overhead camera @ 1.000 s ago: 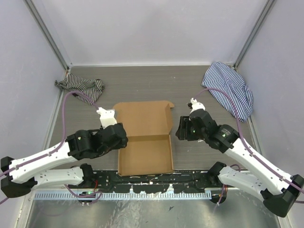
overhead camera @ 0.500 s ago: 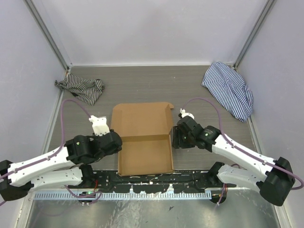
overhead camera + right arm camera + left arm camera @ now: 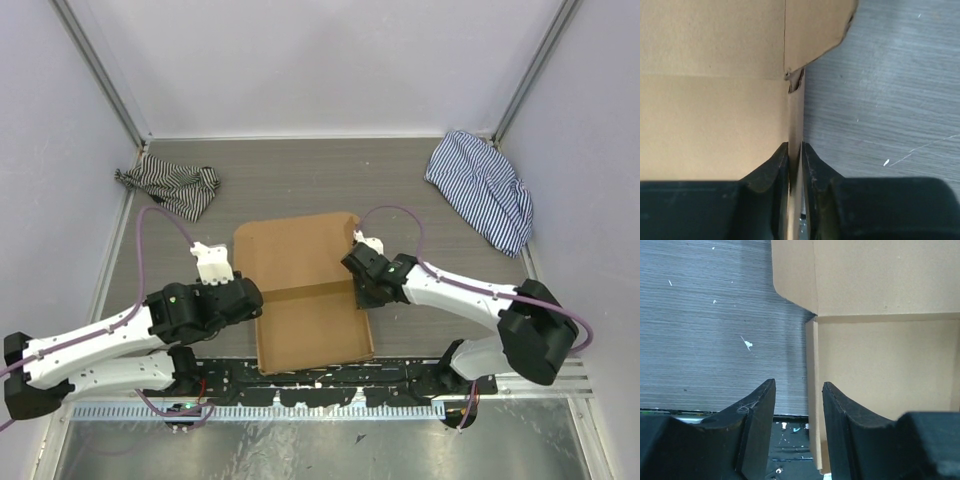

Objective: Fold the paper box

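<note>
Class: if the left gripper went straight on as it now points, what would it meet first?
Probably the paper box: its left side wall lies beyond the open fingers of the left gripper; depth unclear.

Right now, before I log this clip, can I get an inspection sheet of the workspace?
Surface: grey wood-grain table, a few white specks.
Job's things: paper box at centre, open, not yet folded shut.
Clutter: dark striped cloth far left; blue-striped cloth far right.
Claws: left claw open, nothing between its fingers; right claw shut on the box's right wall.
Cables: left purple cable and right purple cable, each looping above its arm.
Surroundings: white walls, metal corner post.
</note>
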`<control>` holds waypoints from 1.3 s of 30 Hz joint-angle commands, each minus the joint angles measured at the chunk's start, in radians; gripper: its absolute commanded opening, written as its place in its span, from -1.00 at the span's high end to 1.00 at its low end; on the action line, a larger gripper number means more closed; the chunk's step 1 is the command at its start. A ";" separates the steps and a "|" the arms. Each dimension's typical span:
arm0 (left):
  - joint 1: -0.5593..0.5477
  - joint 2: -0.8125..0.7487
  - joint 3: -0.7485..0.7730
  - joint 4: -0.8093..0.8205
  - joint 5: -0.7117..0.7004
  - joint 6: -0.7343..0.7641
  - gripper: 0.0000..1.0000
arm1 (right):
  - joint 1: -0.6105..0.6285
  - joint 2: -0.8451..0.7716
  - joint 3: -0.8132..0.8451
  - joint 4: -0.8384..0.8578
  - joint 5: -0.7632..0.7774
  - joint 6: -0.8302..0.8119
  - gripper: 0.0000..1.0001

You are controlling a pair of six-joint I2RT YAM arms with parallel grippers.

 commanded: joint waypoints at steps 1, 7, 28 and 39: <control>-0.005 0.010 0.047 0.004 -0.061 0.014 0.00 | 0.004 0.045 0.076 0.043 0.176 0.032 0.66; -0.003 0.051 0.091 0.032 -0.134 0.042 -0.07 | -0.026 0.115 0.164 0.058 0.317 0.045 0.83; 0.784 0.761 0.598 0.552 0.447 0.531 -0.13 | -0.314 0.211 0.371 0.142 0.222 -0.326 -0.51; 0.913 1.096 0.838 0.556 0.649 0.575 -0.03 | -0.618 0.436 0.719 0.083 -0.114 -0.329 -0.45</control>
